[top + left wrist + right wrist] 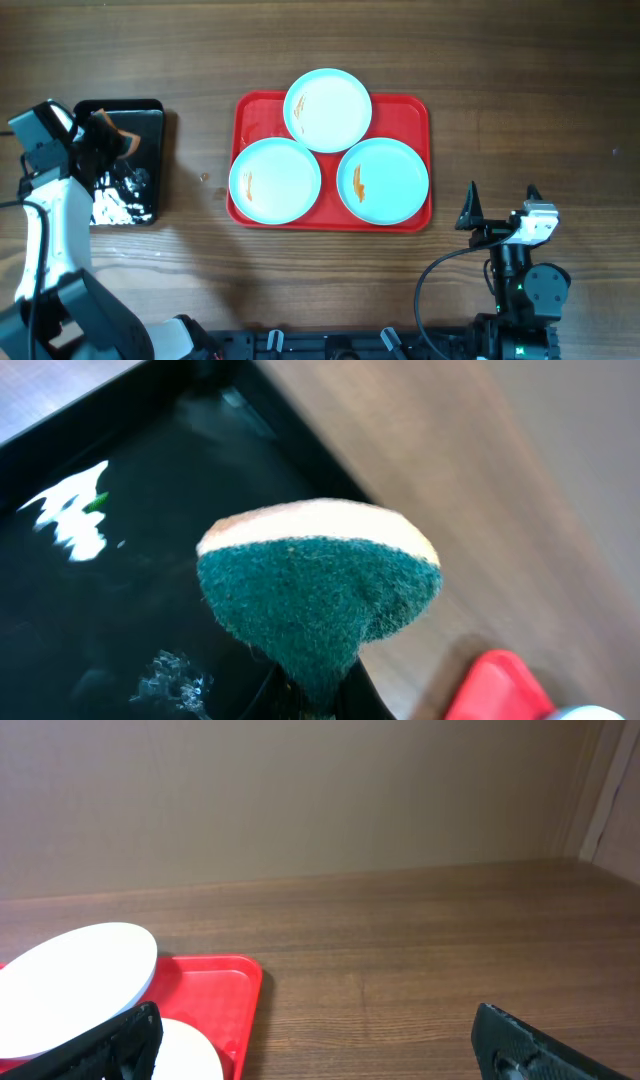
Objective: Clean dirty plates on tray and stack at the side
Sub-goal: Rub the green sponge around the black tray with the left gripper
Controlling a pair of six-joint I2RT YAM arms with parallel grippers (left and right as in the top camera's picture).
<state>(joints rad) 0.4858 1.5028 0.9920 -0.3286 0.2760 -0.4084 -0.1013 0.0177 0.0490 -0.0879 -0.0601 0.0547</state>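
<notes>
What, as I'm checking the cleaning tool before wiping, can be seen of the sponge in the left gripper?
The sponge is a two-layer pad: a dark green scouring face toward the wrist camera and a pale tan foam layer along its upper edge. The left gripper is shut on its lower end, pinching it so the rest flares into a rounded fan. It is held over the glossy black tray, near its edge; it is not touching the tray.

Soft even light; overhead sharp; white glare on black tray point(150, 140); sponge point(318, 595) near lens, background blurred.
</notes>
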